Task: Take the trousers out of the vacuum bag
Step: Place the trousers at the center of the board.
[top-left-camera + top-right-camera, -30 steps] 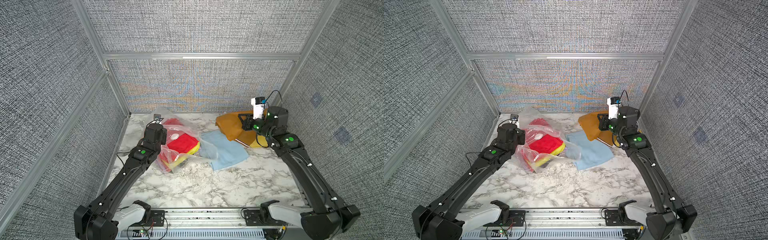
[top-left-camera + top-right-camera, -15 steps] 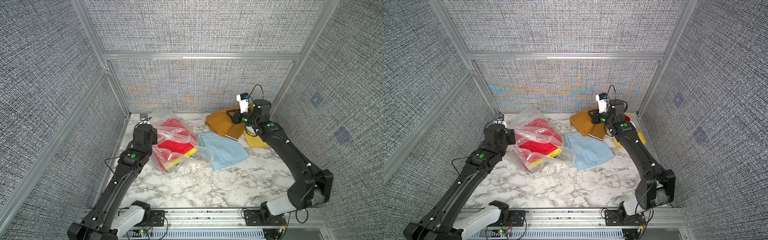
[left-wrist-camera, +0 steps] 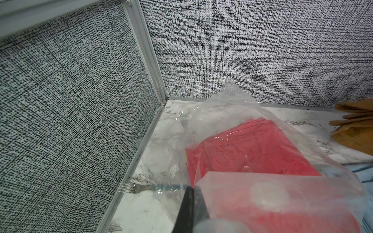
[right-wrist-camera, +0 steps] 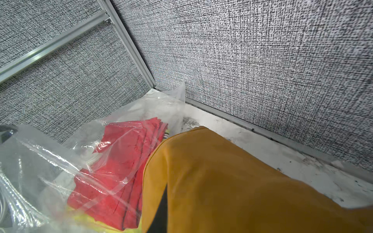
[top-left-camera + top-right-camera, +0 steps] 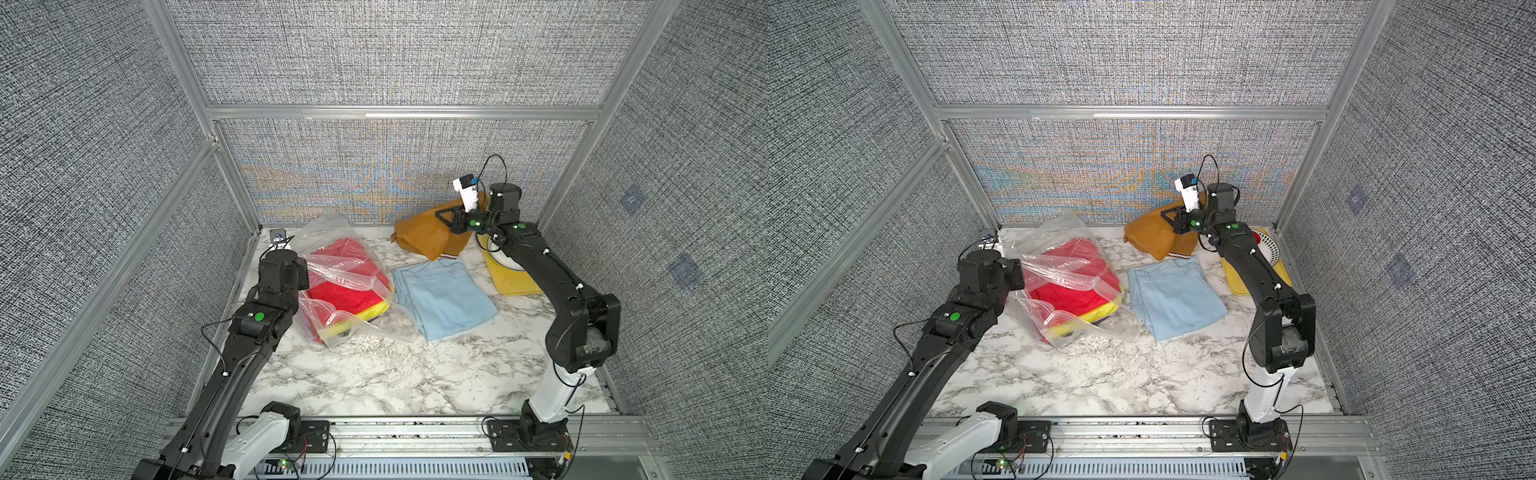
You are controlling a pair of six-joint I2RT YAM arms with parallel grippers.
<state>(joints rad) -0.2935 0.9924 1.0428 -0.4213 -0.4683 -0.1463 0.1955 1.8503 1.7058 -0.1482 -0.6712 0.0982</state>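
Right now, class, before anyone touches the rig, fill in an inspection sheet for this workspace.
Surface: white marble-pattern tabletop.
Job's things: vacuum bag holds red trousers and yellow trousers; light blue trousers lie folded beside it; mustard trousers hang lifted at the back.
Clutter: yellow tray at back right; fork beside the wall, handle under the bag.
Claws: left claw shut on the vacuum bag; right claw shut on the mustard trousers.
Cables: black cable loops above the right wrist; second black cable beside the left arm.
Surroundings: grey woven wall panels in an aluminium frame.

Tabletop (image 5: 395, 374) front open; vacuum bag (image 5: 332, 237), trousers (image 5: 444, 299) block rear.
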